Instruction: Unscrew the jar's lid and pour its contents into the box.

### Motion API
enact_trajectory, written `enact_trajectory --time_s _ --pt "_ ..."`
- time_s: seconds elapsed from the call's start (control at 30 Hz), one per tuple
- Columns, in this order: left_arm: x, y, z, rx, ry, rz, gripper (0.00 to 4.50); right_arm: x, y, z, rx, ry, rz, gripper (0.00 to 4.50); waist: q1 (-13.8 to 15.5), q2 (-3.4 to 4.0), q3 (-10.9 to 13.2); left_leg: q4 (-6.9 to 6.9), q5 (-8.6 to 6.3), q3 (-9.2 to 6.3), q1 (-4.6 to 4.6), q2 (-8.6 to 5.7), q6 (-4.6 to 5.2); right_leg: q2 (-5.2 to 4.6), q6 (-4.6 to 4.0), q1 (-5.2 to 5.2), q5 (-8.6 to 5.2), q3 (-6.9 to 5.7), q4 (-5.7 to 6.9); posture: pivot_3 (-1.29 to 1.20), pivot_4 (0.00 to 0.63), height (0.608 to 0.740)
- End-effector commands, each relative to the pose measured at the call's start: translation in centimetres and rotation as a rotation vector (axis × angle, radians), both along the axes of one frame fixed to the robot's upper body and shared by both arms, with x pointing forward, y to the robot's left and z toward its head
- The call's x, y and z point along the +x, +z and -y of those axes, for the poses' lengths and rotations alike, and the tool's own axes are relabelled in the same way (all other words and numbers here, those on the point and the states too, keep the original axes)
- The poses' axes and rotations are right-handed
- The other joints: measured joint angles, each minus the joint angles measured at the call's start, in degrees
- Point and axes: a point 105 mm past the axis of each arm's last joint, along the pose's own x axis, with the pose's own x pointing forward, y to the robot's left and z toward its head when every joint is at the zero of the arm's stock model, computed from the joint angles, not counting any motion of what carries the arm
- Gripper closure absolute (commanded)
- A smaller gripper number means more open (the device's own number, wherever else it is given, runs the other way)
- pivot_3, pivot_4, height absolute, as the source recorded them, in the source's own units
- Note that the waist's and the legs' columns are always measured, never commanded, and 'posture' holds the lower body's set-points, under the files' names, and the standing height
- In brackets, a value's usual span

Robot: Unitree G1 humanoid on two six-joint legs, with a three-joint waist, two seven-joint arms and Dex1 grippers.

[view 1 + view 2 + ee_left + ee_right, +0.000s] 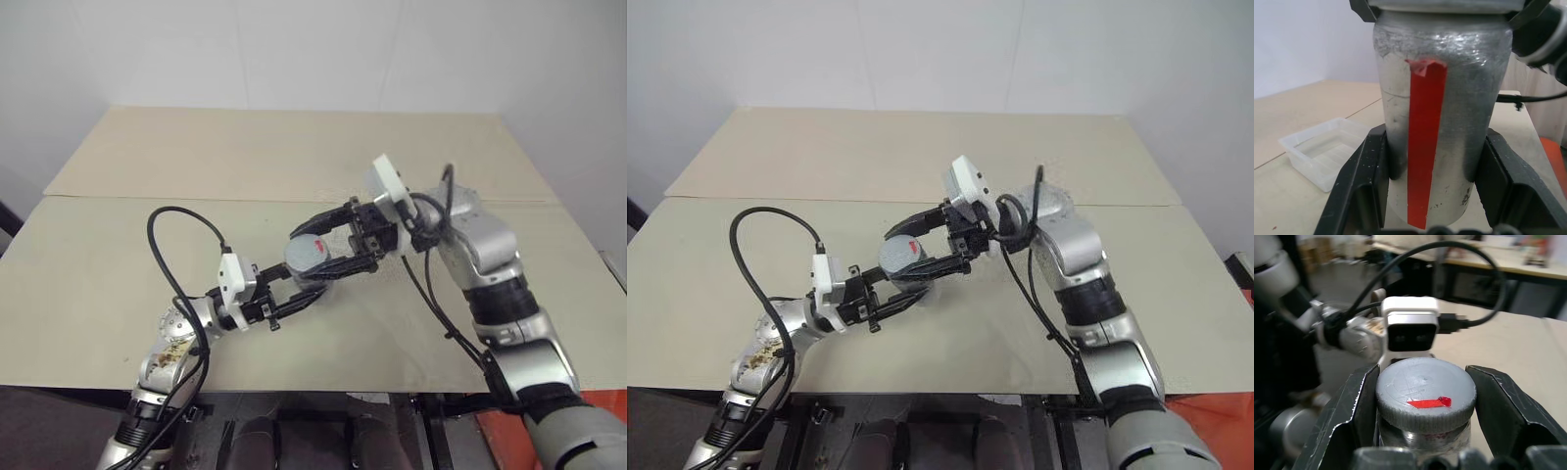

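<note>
While the jar (312,257) is held above the table, body pinched by the left gripper (294,286) and lid (1425,392) clamped by the right gripper (333,240), slippage is risked; contents could be spilled short of the box (1322,152).

No legible text or labels.

Beige table (147,284) against plain white wall (294,49).

A pale beige, matte tabletop (147,274) spans the scene, with a straight seam running across it from side to side. On it, seen from the left wrist, rests a small shallow clear plastic box (1322,152) with rounded corners, standing flat.
</note>
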Motion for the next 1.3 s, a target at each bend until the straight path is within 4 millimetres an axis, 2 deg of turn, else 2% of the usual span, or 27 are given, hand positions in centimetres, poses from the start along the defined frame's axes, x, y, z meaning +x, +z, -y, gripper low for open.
enact_trajectory --time_s 0.03,0.27,0.47,0.53,0.67,0.8,1.03,1.23,1.3 --pt "-0.7 2.2 0.6 -0.029 -0.039 0.089 2.41 -0.1 -0.2 -0.1 -0.049 0.082 0.018 1.72 0.0 0.01 0.0 0.00 0.00 0.01 0.00 0.00 0.00 -0.01 0.00 -0.01 0.00 0.00 0.01 0.00 0.150 0.740" --pt "-0.7 2.1 0.6 -0.027 -0.034 0.088 2.41 1.1 0.0 0.0 -0.035 0.064 0.038 1.72 0.1 0.01 0.0 0.00 0.00 0.01 0.00 0.00 0.00 -0.02 -0.01 -0.01 0.00 0.00 0.01 0.00 0.150 0.740" --pt "-0.6 1.8 0.5 -0.032 -0.018 0.080 2.41 1.3 1.4 1.1 0.077 0.028 0.048 1.72 0.1 0.02 0.0 0.00 0.00 0.01 -0.01 0.01 0.00 -0.02 -0.01 -0.01 0.01 0.00 0.02 0.00 0.150 0.740" --pt "-0.6 1.7 0.4 -0.036 -0.009 0.078 2.41 1.3 1.9 1.6 0.095 0.006 0.053 1.01 0.2 0.01 0.0 0.00 0.00 0.01 -0.01 0.00 0.00 -0.02 -0.01 -0.01 0.01 0.00 0.01 0.00 0.150 0.740" --pt "-0.3 1.4 0.4 -0.040 0.009 0.074 2.41 0.7 2.4 3.0 0.121 -0.020 0.073 0.04 0.7 0.01 0.0 0.00 0.00 0.02 -0.02 -0.01 -0.01 -0.04 -0.01 -0.01 0.01 -0.01 0.00 0.00 0.150 0.740" --pt "-0.2 1.1 0.4 -0.047 0.024 0.066 2.41 0.4 2.8 3.6 0.177 -0.116 0.119 0.04 0.6 0.01 0.0 0.00 0.00 0.02 -0.02 0.01 0.00 -0.02 -0.01 -0.02 0.01 0.00 0.01 0.00 0.150 0.740" --pt "0.7 0.7 0.3 -0.030 0.079 0.067 2.41 -1.2 2.8 4.3 0.200 -0.232 0.157 0.04 0.8 0.01 0.0 0.01 0.00 0.02 -0.02 -0.01 0.00 -0.04 -0.01 -0.02 0.01 0.00 0.02 0.00 0.150 0.740" --pt "1.2 0.1 -0.3 -0.001 0.114 0.065 2.41 -1.2 2.4 3.4 0.236 -0.461 0.246 0.04 0.8 0.01 0.0 0.02 0.00 0.02 -0.02 -0.01 -0.01 -0.04 -0.01 -0.02 0.01 0.01 0.03 0.00 0.150 0.740" --pt "1.5 0.0 -0.2 0.002 0.129 0.064 2.41 -1.1 2.4 2.7 0.274 -0.540 0.195 0.04 0.8 0.01 0.0 0.02 0.00 0.02 -0.02 -0.01 -0.01 -0.04 -0.01 -0.02 0.01 0.01 0.03 0.00 0.150 0.740"
